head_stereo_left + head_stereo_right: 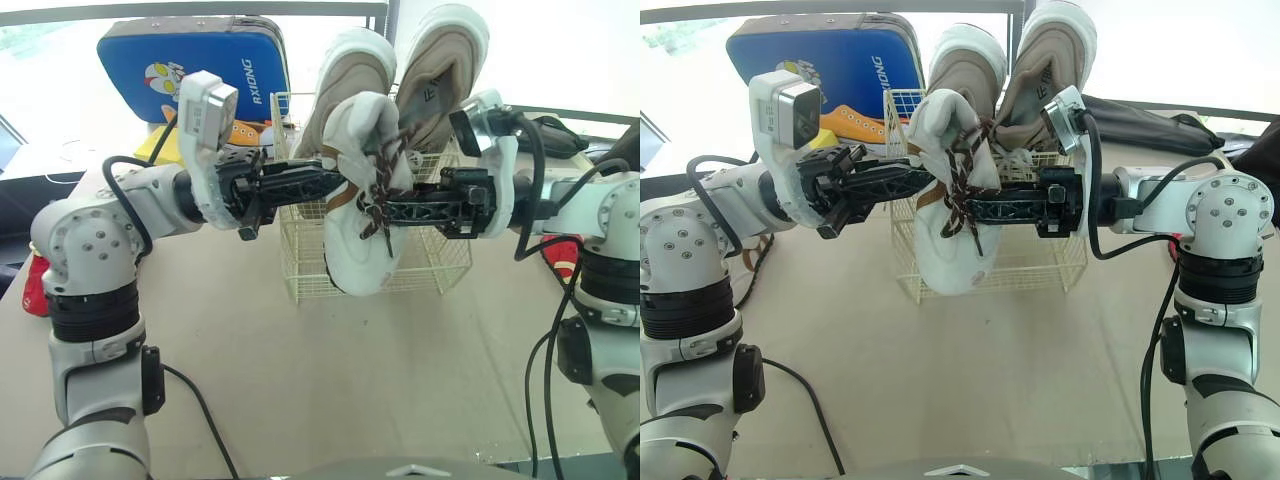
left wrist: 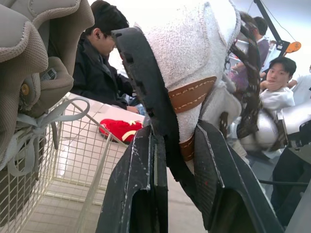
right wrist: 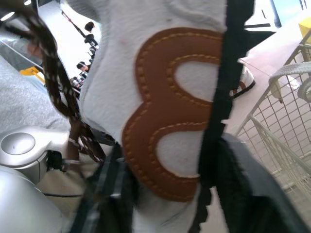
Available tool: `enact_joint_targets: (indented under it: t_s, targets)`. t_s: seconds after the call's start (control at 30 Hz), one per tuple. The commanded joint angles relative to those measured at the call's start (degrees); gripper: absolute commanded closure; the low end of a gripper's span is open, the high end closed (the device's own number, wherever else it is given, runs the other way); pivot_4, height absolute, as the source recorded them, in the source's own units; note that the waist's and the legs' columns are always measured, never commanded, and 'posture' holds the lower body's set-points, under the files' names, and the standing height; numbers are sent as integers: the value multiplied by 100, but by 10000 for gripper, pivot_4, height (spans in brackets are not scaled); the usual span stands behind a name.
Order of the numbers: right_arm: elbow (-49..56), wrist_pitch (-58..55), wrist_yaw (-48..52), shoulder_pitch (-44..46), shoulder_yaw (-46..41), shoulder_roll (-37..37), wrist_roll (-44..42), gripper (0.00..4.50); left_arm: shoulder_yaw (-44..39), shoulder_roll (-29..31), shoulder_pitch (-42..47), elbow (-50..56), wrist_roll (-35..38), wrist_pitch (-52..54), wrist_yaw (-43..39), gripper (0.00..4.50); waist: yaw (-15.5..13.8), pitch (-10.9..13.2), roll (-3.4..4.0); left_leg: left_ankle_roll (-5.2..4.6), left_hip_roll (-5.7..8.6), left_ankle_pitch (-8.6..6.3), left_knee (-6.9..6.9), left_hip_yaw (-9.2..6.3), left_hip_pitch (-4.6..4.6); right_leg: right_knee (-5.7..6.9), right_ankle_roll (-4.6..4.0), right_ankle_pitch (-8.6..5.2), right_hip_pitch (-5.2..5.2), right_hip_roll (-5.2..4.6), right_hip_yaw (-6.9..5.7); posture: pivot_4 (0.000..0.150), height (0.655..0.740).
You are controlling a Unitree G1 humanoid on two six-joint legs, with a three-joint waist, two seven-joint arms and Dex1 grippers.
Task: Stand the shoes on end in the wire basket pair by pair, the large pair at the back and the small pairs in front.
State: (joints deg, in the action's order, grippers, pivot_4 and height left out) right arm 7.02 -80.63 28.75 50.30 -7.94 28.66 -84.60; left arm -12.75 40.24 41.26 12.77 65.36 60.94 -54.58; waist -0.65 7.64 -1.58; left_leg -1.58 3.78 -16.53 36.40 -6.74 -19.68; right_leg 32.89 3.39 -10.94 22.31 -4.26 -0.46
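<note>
A white shoe [image 1: 362,250] with brown laces and tan trim hangs toe down in front of the wire basket [image 1: 445,262]. My left gripper [image 1: 335,180] is shut on its left side. From the other side my right gripper [image 1: 385,210] is closing on it. In the left wrist view a black finger [image 2: 146,92] presses the fuzzy white upper [image 2: 189,53]. The right wrist view has the tan figure-eight patch [image 3: 165,111] in plain view. A large beige pair [image 1: 345,75] stands on end at the back of the basket, openings toward me.
A blue padded case [image 1: 200,60] and an orange shoe [image 1: 245,132] lie behind my left arm. A red item [image 1: 560,255] lies to the right of the basket, and a black bag [image 1: 560,130] sits further back. People [image 2: 102,63] sit beyond the table.
</note>
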Motion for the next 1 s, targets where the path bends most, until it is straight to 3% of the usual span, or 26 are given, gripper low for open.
enact_joint_targets:
  t_s: [0.03, 0.07, 0.13, 0.23, 0.37, 0.47, 0.63, 0.73, 0.83, 1.0]
  targets:
    - [423, 84, -74, -86, 31, 41, -353, 39747, 41, 30, 73, 144, 27, -38, 64, 40438, 2, 1, 1, 0, 0, 0, 0, 1, 0, 0, 0, 0, 0, 1, 0, 1500, 7400]
    - [469, 131, -114, -129, 14, 68, -368, 40976, 66, 107, 57, 151, -13, -4, 33, 40442, 3, 0, 0, 0, -1, 0, 0, 0, 0, 0, 0, 0, 0, 2, 0, 1500, 7400]
    - [648, 254, -136, -253, -61, 178, -338, 41040, -125, 208, 53, 115, 254, 302, 399, 29314, 7, 0, 1, 0, -3, 0, 0, 0, 1, 1, 1, 0, 0, 6, 0, 1500, 7400]
    - [1141, 624, 87, -593, -485, 537, -5, 41050, -535, 596, -160, 382, 222, 395, 755, 21118, 10, 1, 1, 0, -4, 0, 0, -1, 1, 2, 1, 0, 1, 9, 3, 1500, 7400]
    - [1611, 1897, 672, -1060, -1038, 1016, 1086, 41109, -1208, 1202, -1205, 1484, 313, 422, 943, 20945, 93, 2, 5, -1, -6, -1, -9, 1, 1, -3, 4, -1, 3, 10, 5, 1500, 7400]
    - [1686, 3155, 1122, -1348, -817, 1422, 2576, 41207, -1740, 1161, -1916, 2277, 677, 281, 1576, 20945, 94, -3, -4, -2, -6, -3, -8, 13, 4, -7, 6, -3, 1, 5, 13, 1500, 7400]
    - [1071, 5007, 1499, -1472, -250, 1285, 4351, 41285, -2305, 971, -3069, 3151, 759, -363, 1514, 20945, 100, -9, -8, 19, -12, 0, -8, 27, 14, -4, 34, -8, 0, 1, 20, 1500, 7400]
    - [667, 5682, 1731, -1460, 18, 1093, 4887, 41288, -2426, 890, -3379, 3162, 1362, -590, 1812, 12345, 92, -9, -8, 45, -26, -4, -7, 35, 22, 1, 26, -12, -1, 11, 24, 1500, 7400]
    - [213, 6252, 1934, -1389, 245, 856, 5304, 41290, -2364, 968, -3718, 3408, 1106, -809, 1821, 9, 91, -8, -6, 25, -31, 11, -8, 33, 23, 1, -7, -6, -2, 18, 23, 1500, 7400]
    - [-672, 7206, 2494, -1332, 660, 644, 5960, 41323, -2119, 1112, -3820, 3424, 1414, -1011, 1996, 0, 87, -9, -6, 24, -28, 10, -9, 38, 22, -3, -11, -5, -1, 18, 30, 1500, 7400]
